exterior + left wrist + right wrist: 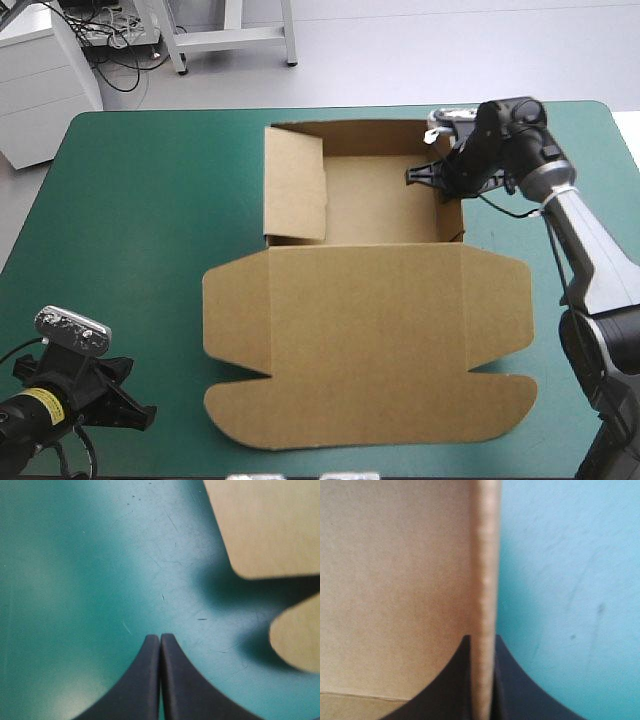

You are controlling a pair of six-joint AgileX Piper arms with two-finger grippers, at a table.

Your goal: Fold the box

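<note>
The box [365, 330], a cut sheet of plain brown board, lies in the middle of the desk [140, 200] with its teal-green cover, half formed. Its far part is a shallow open tray, and its wide lid [365, 385], with rounded flaps, lies flat toward the near edge.

The step in hand looks like moving the whole box to the right by its side wall. The right claw [482, 640], a pair of broad black fin-shaped fingers, is clamped on the right side wall [485, 555]. One finger is inside the tray and one outside, with only the board's thickness between them. That wall stands upright under the grip. The far wall [350, 138] is also up. The left side panel [295, 185] is raised but appears to lean in over the tray floor and does not look tucked.

The left claw [160, 636] hovers near the desk's near left corner. Its fingers are pressed together on nothing, and the lid's rounded flap corners lie ahead of it and to one side.

The next move probably calls for the right claw to drag the light tray sideways, to the right. The idle left claw would likely stay where it is while the right claw moves the box. The board looks stiff and creased, so it should bend only along its scored lines.
</note>
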